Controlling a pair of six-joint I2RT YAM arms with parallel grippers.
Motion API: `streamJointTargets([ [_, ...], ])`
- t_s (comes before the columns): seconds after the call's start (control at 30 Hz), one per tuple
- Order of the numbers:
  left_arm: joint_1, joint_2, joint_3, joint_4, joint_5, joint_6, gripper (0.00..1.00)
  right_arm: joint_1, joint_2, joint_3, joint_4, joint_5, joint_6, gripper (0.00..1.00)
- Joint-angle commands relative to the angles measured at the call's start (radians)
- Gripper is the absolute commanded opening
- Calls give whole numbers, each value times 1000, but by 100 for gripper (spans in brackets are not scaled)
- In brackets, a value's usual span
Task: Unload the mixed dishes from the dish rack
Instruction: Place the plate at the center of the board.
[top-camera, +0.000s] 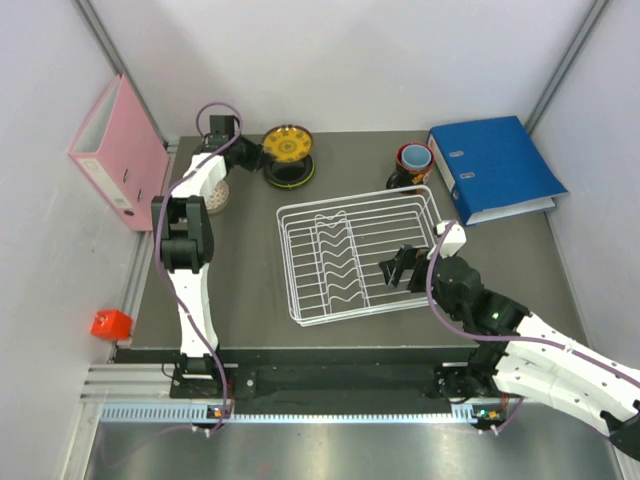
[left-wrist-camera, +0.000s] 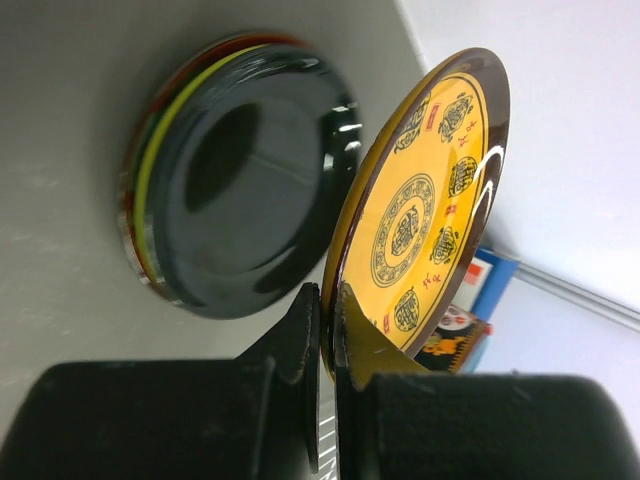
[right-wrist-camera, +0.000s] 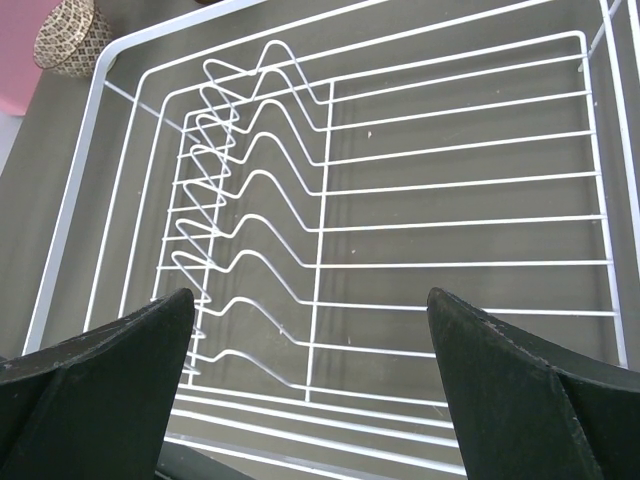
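The left gripper (left-wrist-camera: 325, 300) is clamped on the near rim of the yellow-and-black ornate plate (left-wrist-camera: 420, 210) at the far left of the table, its fingers pressed together with only the rim between them. The plate hangs tilted on edge, its face turned away from the stacked plates (left-wrist-camera: 240, 180), which lie just beside and below it. By this reading, the plate's set-down spot is there or close by. The dish rack (top-camera: 355, 198) stands bare at centre; above its near right corner hovers the right gripper (top-camera: 403, 268), spread wide and holding nothing. The dark mug (top-camera: 412, 160) sits beyond the rack.
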Motion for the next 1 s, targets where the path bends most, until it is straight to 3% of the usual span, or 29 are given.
streamJointTargets([
  [0.0, -6, -17, -29, 29, -11, 26, 0, -1, -3, 13, 50, 16, -10, 100],
  [0.4, -8, -10, -152, 83, -7, 28, 0, -1, -11, 18, 33, 16, -13, 100],
  [0.97, -5, 62, -115, 116, 30, 14, 0, -1, 8, 26, 32, 16, -19, 100],
])
